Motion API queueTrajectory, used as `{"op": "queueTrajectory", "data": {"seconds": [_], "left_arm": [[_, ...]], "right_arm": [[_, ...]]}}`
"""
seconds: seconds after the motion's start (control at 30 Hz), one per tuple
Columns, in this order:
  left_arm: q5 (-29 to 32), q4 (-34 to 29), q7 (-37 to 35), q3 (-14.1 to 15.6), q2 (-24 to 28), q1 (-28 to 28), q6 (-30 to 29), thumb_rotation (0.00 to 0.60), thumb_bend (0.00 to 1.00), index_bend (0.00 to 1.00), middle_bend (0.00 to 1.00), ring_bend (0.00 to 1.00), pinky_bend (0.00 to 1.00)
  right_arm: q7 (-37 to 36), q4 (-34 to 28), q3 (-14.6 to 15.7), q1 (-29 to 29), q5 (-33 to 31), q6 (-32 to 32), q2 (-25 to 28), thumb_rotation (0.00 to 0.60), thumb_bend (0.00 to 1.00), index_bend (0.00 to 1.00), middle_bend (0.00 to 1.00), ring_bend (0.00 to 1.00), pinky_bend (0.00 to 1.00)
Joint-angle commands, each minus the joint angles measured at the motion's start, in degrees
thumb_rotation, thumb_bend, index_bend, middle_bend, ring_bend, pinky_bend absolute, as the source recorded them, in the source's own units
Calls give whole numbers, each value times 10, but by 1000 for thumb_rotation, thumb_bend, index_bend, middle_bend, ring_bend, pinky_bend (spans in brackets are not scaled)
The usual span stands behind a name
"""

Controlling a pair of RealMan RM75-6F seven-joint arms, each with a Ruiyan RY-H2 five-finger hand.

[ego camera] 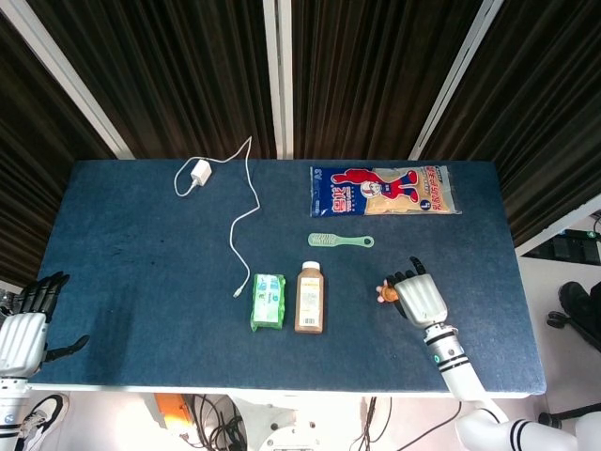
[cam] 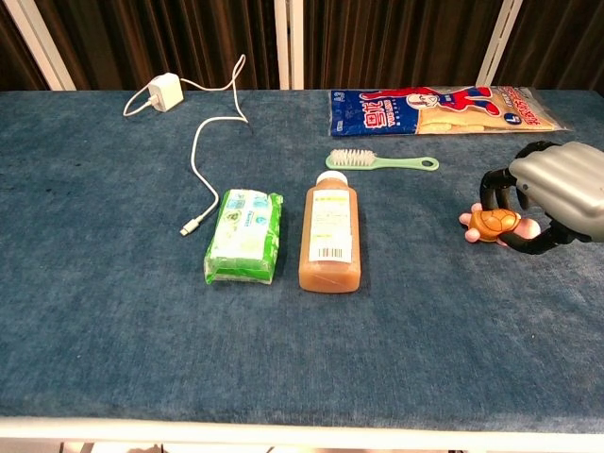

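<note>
A small orange-brown turtle toy [ego camera: 386,295] [cam: 495,224] sits low on the blue table, right of centre. My right hand [ego camera: 423,301] [cam: 557,193] grips it, dark fingers curled over its top and the thumb hooked under its near side. My left hand [ego camera: 23,329] hangs off the table's near left corner, holding nothing, with its fingers spread. It shows only in the head view.
An amber bottle [ego camera: 311,299] [cam: 329,231] lies beside a green wipes pack [ego camera: 269,301] [cam: 244,235] mid-table. A green brush [ego camera: 340,241] [cam: 380,160] and a pack of rubber gloves lie behind the right hand. A white charger [ego camera: 199,175] [cam: 163,92] with its cable lies at the far left.
</note>
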State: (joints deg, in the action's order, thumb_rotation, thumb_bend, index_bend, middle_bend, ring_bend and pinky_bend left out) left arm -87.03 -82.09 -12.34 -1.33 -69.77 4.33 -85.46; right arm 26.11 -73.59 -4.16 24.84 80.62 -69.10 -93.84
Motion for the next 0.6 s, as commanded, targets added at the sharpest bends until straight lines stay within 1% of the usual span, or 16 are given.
{"op": "queueTrajectory", "data": {"seconds": [0.03,0.1,0.13,0.17,0.23,0.3,0.4,0.6], "left_arm": [[0,-2,1,0,1,0,0,600,128,60,18,0,27],[0,-3,1,0,2,0,0,600,128,60,18,0,28],[0,-3,1,0,2,0,1,600,128,60,18,0,28],[1,-3,1,0,2,1,1,600,128,60,18,0,29],[1,-3,0,0,2,1,3,600,127,60,18,0,30],[2,-2,-1,0,2,2,5,600,127,60,18,0,31],[2,-1,-3,0,1,2,5,600,127,60,17,0,32],[4,2,-9,0,1,0,6,600,127,61,17,0,34]], "right_arm": [[0,-19,-5,-2,-2,-4,14,600,157,250,342,293,29],[0,-27,-6,-3,-3,-5,19,600,157,249,340,292,44],[-2,-32,-7,-4,-5,-6,22,600,157,248,341,292,79],[-3,-36,-6,-5,-5,-5,24,600,159,250,345,292,145],[-6,-40,-5,-4,-7,0,28,600,185,270,362,292,310],[-9,-43,-4,-3,-9,6,30,600,212,302,378,297,413],[-13,-41,-3,0,-7,11,27,600,234,364,393,335,480],[-5,-29,0,9,-10,30,15,600,274,463,419,404,511]]}}
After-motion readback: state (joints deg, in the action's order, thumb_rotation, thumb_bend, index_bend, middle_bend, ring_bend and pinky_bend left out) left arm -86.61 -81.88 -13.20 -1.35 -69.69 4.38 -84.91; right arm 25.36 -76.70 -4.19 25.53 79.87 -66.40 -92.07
